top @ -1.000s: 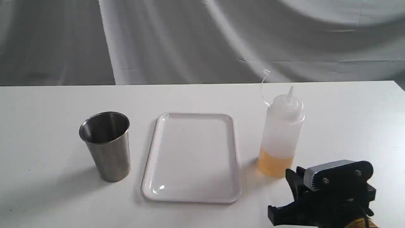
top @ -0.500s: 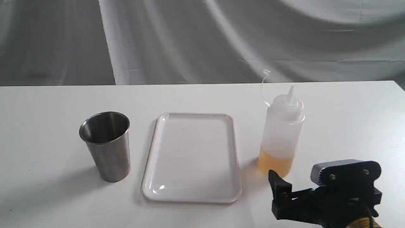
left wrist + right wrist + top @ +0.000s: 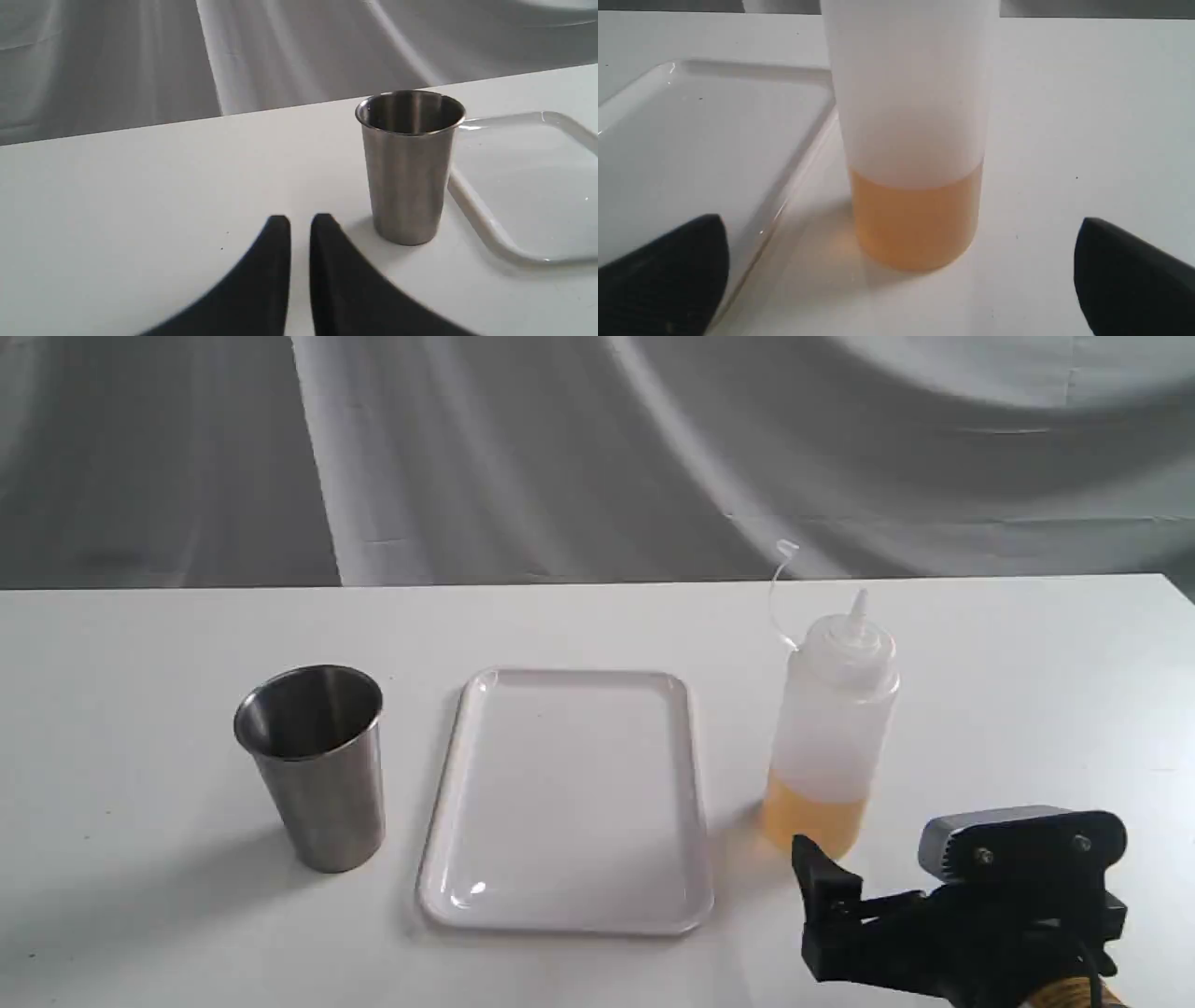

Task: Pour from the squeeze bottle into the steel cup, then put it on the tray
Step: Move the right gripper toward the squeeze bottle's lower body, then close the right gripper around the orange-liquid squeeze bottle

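On the white table (image 3: 140,644), the squeeze bottle (image 3: 831,728) stands upright to the right of the glossy tray (image 3: 569,793), with the steel cup (image 3: 317,775) to its left. We see the bottle's pointed nozzle and thin strap only from the exterior camera; the right wrist view crops the translucent cylinder above its orange-yellow liquid. That view shows the right gripper (image 3: 901,242) with jaws spread wide, clear of the bottle. The left gripper (image 3: 299,224), out of the exterior view, has its jaws nearly pressed together beside the brushed cup.

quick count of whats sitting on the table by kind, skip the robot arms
squeeze bottle: 1
steel cup: 1
tray: 1
total: 3
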### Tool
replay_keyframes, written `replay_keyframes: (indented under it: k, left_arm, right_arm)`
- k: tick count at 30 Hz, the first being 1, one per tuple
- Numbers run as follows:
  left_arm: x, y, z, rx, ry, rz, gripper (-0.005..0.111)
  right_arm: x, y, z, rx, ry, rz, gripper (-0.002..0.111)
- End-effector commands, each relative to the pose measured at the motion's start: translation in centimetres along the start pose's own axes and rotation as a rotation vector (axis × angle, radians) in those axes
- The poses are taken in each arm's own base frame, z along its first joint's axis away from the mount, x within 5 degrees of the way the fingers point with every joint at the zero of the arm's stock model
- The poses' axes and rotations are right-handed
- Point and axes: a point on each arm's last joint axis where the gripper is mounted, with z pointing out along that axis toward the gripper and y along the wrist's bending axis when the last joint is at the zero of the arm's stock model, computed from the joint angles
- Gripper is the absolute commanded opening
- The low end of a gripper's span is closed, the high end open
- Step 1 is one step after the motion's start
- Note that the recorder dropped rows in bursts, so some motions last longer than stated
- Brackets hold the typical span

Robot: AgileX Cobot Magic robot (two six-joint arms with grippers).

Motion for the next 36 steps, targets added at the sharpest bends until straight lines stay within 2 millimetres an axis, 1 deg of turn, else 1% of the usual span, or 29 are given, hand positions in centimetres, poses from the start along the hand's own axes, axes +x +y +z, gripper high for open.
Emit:
replay_keyframes:
  k: [1,4,10,15,26,31,36]
  left_arm:
    - [0.1,0.0,0.0,0.005,-0.009,0.000,0.008]
    - [0.1,0.0,0.0,0.005,-0.009,0.000,0.008]
    - [0.1,0.0,0.0,0.005,-0.009,0.000,0.008]
    - [0.1,0.0,0.0,0.005,-0.009,0.000,0.008]
    - [0.1,0.0,0.0,0.005,-0.009,0.000,0.008]
    - [0.1,0.0,0.0,0.005,-0.009,0.000,0.008]
    - [0.1,0.0,0.0,0.005,-0.009,0.000,0.008]
  right_arm:
    - [-0.1,0.0,0.0,-0.001,-0.013,0.004,0.104]
    - [-0.1,0.0,0.1,0.005,-0.016,0.007,0.104]
    - [0.0,0.3,1.4,0.020,-0.021,-0.017,0.104]
    - [-0.2,0.4,1.7,0.019,-0.031,-0.017,0.104]
    - [-0.3,0.5,1.8,0.009,-0.035,-0.086,0.104]
    - [-1.0,0.8,2.5,0.009,-0.067,-0.073,0.104]
    - [-1.6,0.2,3.3,0.044,-0.093,-0.053,0.104]
